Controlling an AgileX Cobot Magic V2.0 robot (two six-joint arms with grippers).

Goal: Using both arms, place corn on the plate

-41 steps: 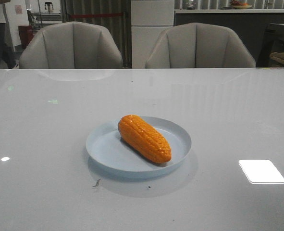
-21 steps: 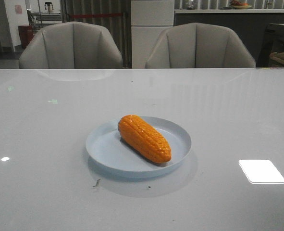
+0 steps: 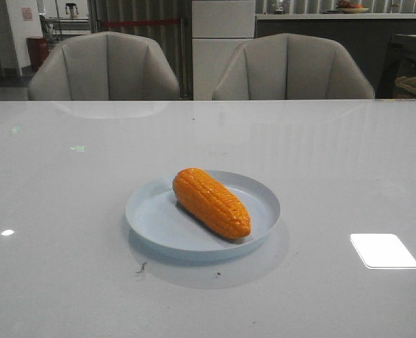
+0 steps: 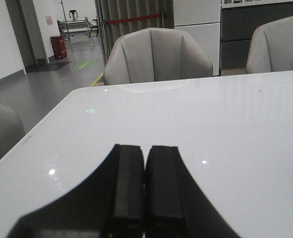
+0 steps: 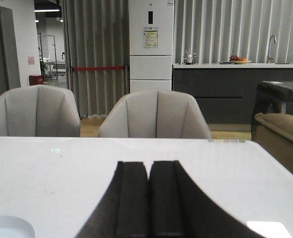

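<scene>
Centrally, corn (image 3: 212, 202): lay on its side inside the plate, tapered end toward the camera and to the right, blunt end toward the far left rim.
Plate (image 3: 156, 220): sat flat on the table, near the middle of the front view; only a sliver of its rim appeared in the right wrist view.
Table (image 3: 67, 176): white and glossy, with a bright rectangular reflection to the right of the plate.
Left gripper (image 4: 145, 186): fingers pressed together, nothing between them; hung over bare table, well apart from the plate.
Right gripper (image 5: 148, 196): fingers likewise closed and empty, above the table.
Chairs (image 3: 105, 67): two grey ones stood behind the far edge.
</scene>
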